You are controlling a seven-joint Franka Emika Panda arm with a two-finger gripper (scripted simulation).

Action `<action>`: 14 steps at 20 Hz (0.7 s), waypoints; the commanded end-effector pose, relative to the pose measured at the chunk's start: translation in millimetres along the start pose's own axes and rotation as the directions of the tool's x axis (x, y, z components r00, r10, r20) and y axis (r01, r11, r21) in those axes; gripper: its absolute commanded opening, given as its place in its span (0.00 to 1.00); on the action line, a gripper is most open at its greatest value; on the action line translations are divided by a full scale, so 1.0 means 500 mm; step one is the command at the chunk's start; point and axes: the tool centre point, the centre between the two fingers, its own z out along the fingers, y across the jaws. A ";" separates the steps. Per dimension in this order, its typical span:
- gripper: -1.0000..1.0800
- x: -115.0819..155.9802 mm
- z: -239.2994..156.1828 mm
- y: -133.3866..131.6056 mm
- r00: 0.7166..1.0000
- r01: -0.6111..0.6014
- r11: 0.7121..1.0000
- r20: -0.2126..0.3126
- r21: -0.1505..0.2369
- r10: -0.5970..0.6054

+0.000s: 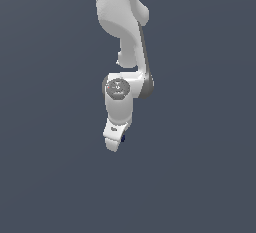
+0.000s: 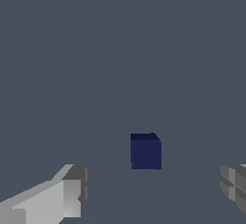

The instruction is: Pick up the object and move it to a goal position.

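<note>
The object, a tiny dark navy-blue cube (image 2: 145,151), rests on the flat grey surface. In the wrist view it lies just ahead of the gap between my two fingers (image 2: 67,194), touching neither. My gripper (image 2: 153,192) is open, its jaws spread wide with nothing between them. In the exterior view the white gripper (image 1: 115,139) hangs low from the arm, and only a dark sliver of the object (image 1: 123,138) peeks out beside it; the rest is hidden behind the hand.
The white arm (image 1: 122,32) comes down from the top of the exterior view. A plain dark grey surface (image 1: 50,152) fills everything around it.
</note>
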 end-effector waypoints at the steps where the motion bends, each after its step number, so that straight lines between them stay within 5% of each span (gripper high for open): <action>1: 0.96 0.000 0.001 0.001 1.000 0.011 1.000 -0.001 -0.001 -0.011; 14: 0.96 -0.001 0.082 -0.002 1.000 0.011 1.000 0.000 -0.001 -0.011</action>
